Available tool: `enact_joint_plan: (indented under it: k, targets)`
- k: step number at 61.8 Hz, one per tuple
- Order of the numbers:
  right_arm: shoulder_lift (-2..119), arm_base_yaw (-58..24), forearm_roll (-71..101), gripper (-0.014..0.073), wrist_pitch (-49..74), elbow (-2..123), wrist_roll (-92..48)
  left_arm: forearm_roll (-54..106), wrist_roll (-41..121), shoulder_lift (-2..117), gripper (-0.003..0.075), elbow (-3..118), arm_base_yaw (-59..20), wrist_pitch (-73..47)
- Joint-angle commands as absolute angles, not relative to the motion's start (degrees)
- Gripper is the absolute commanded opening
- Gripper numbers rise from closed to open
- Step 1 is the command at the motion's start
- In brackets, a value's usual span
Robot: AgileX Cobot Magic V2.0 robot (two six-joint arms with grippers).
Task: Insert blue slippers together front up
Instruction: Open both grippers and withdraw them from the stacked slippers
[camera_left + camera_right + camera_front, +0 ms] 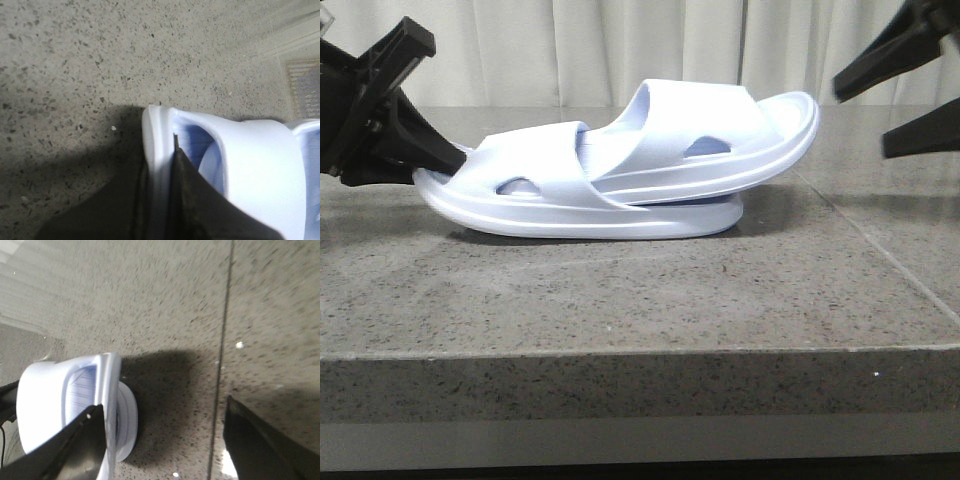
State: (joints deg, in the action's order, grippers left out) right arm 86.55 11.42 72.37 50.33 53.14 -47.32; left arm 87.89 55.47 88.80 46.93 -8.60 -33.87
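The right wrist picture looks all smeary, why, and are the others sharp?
Right wrist view: the speckled grey stone table streaks with motion blur. Left wrist view: the pale lavender-blue foam slipper looks soft up close. Front view: crisp, with a dark shadow beneath the slippers.

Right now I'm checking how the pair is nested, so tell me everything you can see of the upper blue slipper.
The upper blue slipper is pale lavender-blue, looks like moulded foam, with a thick rimmed sole, wide strap and oval side hole. Its left end is pushed under the strap of the lower blue slipper, resting on that sole; its right end tilts up, clear of the stone table. The right gripper is open just to the right of that end without touching it. The left gripper clamps the lower slipper's rim.
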Motion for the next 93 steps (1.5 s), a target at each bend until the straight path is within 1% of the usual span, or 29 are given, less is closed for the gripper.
enact_joint_plan:
  k: [1,14,25,40,43,47,53,54,58,62,70,76,81,88,93]
  targets:
    - [82.34,13.36,73.63,0.0524,53.93,54.81,-48.72,89.63,55.52,87.01,-0.0020,48.41,-9.03,-35.94]
    - [75.80,13.44,71.06,0.0520,54.54,54.81,-49.08,89.63,55.52,87.01,-0.0020,48.41,-9.26,-36.18]
    - [69.74,13.44,70.80,0.0520,57.36,54.81,-49.08,89.63,55.52,87.01,-0.0020,48.41,-11.60,-34.34]
    - [63.75,13.44,67.88,0.0520,58.34,54.69,-49.08,87.99,55.90,87.01,-0.0013,48.64,-11.70,-34.61]
    - [63.15,13.44,67.54,0.0520,58.67,54.49,-49.08,86.44,55.90,87.01,0.0026,48.99,-11.70,-34.61]
    - [62.48,13.44,66.95,0.0520,59.95,54.44,-49.08,84.24,55.90,87.01,0.0127,49.39,-11.70,-34.61]
    - [61.05,13.44,65.07,0.0520,62.51,54.44,-49.08,84.20,55.90,86.91,0.0340,49.39,-11.32,-34.39]
    - [60.58,13.44,64.74,0.0520,62.93,54.44,-49.08,84.20,55.90,86.91,0.0363,49.39,-11.17,-34.39]
    - [59.12,13.44,63.46,0.0520,63.28,54.44,-48.72,83.52,55.90,86.91,0.0436,49.39,-10.54,-34.82]
    - [57.70,13.44,62.25,0.0520,62.72,54.44,-47.50,81.46,55.60,86.50,0.0452,49.39,-9.93,-34.82]
    - [53.87,13.44,55.32,0.0520,59.81,54.44,-42.43,69.96,47.75,84.10,0.0450,51.10,-8.73,-34.69]
    - [51.29,12.94,48.96,0.0520,58.22,54.58,-37.42,55.39,38.22,80.69,0.0451,53.51,-8.49,-34.57]
    - [49.57,12.00,43.50,0.0520,57.74,54.86,-33.67,41.26,26.82,77.48,0.0450,56.14,-8.49,-35.43]
    - [46.80,10.35,36.43,0.0520,58.40,55.44,-28.04,20.01,12.13,72.10,0.0450,59.29,-8.49,-41.34]
    - [44.66,9.34,31.85,0.0520,59.30,55.61,-24.48,10.29,4.57,67.64,0.0450,59.68,-8.49,-44.45]
